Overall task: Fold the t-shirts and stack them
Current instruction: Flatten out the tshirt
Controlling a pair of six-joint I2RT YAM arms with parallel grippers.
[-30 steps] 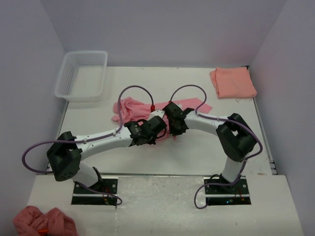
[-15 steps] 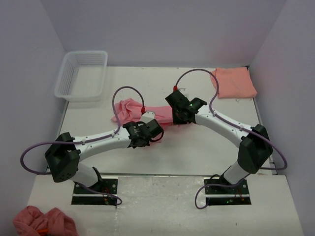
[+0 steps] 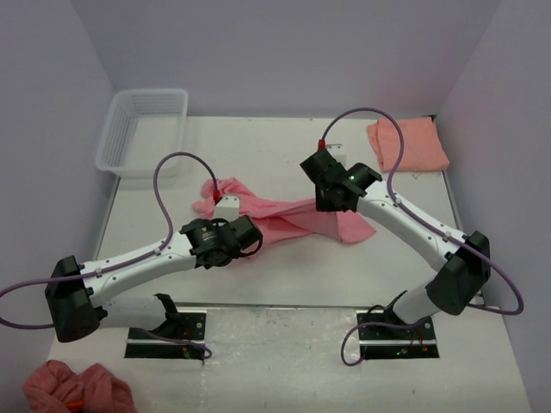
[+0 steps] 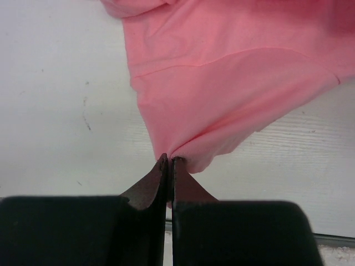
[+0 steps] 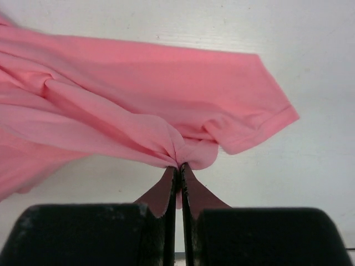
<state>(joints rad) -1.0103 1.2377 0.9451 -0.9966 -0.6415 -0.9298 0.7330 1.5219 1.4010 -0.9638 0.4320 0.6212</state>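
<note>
Left wrist view: the left gripper point(image 4: 168, 159) is seen clamped on a pinched edge of the rose-pink t-shirt point(image 4: 222, 88), with the jaws pressed together and cloth bunched at their tips. In the right wrist view, the right gripper point(image 5: 178, 166) is likewise closed on a gathered knot of the same shirt, beside a sleeve hem.

From above, the shirt is stretched between the two grips across the middle of the table point(image 3: 284, 275). A second ago both grippers were huddled over a crumpled heap. Since then they have been drawn apart, the left toward the left side and the right toward the far right, and the cloth has been pulled into a long band.

The garment is judged to be in the spreading stage, with folding not yet begun. The salmon-orange t-shirt point(image 3: 409, 144) is laid folded at the far right corner, where the stack is probably meant to grow.
</note>
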